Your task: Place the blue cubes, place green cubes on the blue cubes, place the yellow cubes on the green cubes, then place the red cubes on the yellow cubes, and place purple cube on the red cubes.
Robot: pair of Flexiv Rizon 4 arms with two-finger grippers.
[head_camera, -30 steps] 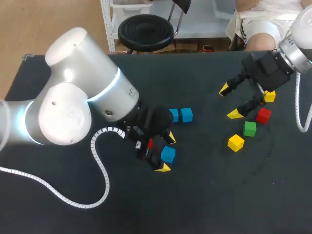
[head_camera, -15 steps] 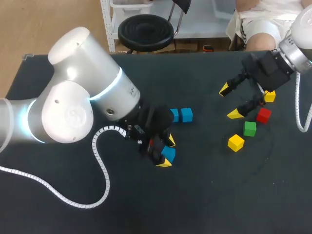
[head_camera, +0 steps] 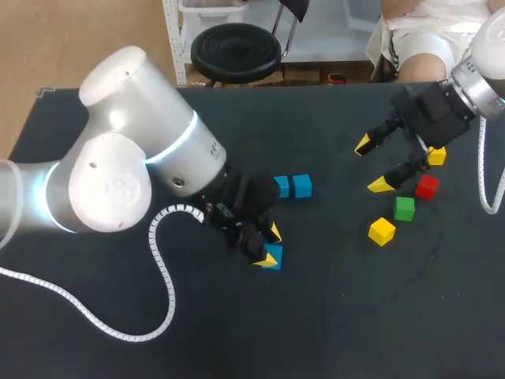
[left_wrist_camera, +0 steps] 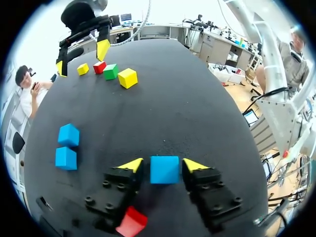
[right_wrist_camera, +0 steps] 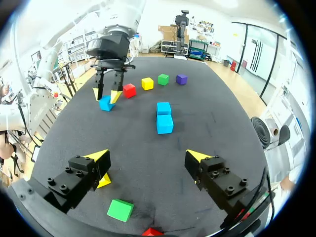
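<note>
Blue cube (head_camera: 273,256): plain matte block with square faces, flat on the black table (head_camera: 331,316), lower centre of the head view. Left gripper (head_camera: 270,247) straddles it. The left wrist view shows a thin dark gap on each side, so the fingers are apart, not clamped. Right gripper (head_camera: 372,165): fingers spread wide, upper right. Two further blue cubes (head_camera: 293,186) stand slightly apart side by side at centre. Left arm (head_camera: 126,166) hides a row seen in full only from the right wrist: red cube (right_wrist_camera: 129,90), yellow cube (right_wrist_camera: 147,83), green cube (right_wrist_camera: 163,79), purple cube (right_wrist_camera: 181,79).
</note>
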